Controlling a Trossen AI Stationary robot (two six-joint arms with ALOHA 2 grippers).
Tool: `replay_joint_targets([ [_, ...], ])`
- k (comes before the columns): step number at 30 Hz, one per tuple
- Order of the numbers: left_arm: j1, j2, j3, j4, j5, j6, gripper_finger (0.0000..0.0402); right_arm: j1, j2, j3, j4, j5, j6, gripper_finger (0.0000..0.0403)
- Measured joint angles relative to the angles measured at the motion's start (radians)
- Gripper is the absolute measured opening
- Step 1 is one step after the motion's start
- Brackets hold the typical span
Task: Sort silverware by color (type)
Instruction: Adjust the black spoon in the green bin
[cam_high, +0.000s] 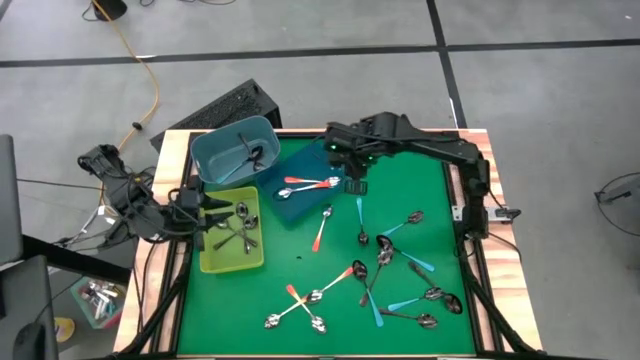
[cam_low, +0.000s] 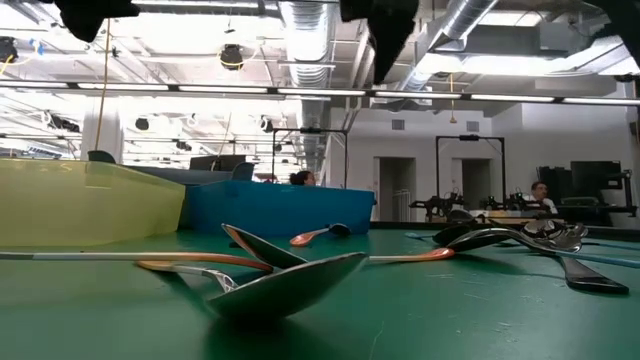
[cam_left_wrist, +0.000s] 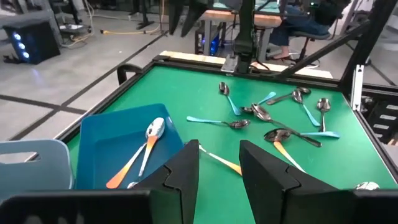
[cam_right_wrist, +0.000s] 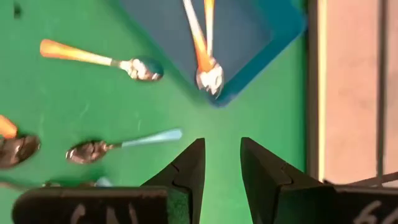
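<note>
High view: right gripper (cam_high: 358, 186) hangs just off the edge of the dark blue tray (cam_high: 300, 208), which holds 2 orange-handled spoons (cam_high: 308, 184) lying in opposite directions. Its jaws stand partly apart with nothing between them; the right wrist view shows bare green mat (cam_right_wrist: 267, 124) in the gap.

Nearest loose piece to that claw is a teal-handled spoon (cam_high: 361, 222), lying just below it in this view on the side away from the tray. Its long axis runs roughly across the arm's reach, handle end toward the claw, bowl away. An orange-handled spoon (cam_high: 322, 228) lies beside it, slightly tilted, also close. The right arm is plainly the nearer arm for both.

Left gripper (cam_high: 200, 208) sits over the yellow-green tray (cam_high: 213, 262), jaws partly apart and empty as seen from its own wrist. That tray holds several plain metal spoons (cam_high: 240, 228). The grey-blue bin (cam_high: 208, 150) beside it holds a few pieces that I cannot identify.

Remaining silverware is scattered across the near half of the mat: 1 cluster (cam_high: 405, 265) of teal, orange and plain spoons, overlapping, and 1 crossed group (cam_high: 300, 305) with orange handles. Bowls are shiny metal.

Judgement: sorting is under halfway; the overlapping cluster will be the awkward part
</note>
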Motion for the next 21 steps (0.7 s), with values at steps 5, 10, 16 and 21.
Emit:
replay_joint_targets([
  [5, 0.0, -0.025, 0.0, -0.008, 0.002, 0.002, 0.0101, -0.017, -0.035, -0.158, 0.023, -0.074, 0.012, 0.0112],
  [10, 0.0, -0.058, 0.001, -0.022, 0.049, 0.001, 0.0101, 0.009, -0.094, -0.353, 0.08, -0.114, 0.097, 0.0112],
  [16, 0.0, -0.096, 0.001, -0.018, 0.134, -0.029, 0.0101, 0.122, -0.182, -0.499, 0.184, -0.124, 0.251, 0.0112],
  [21, 0.0, -0.095, 0.001, 0.01, 0.125, 0.007, 0.0101, 0.239, -0.231, -0.557, 0.377, -0.122, 0.303, 0.0112],
])
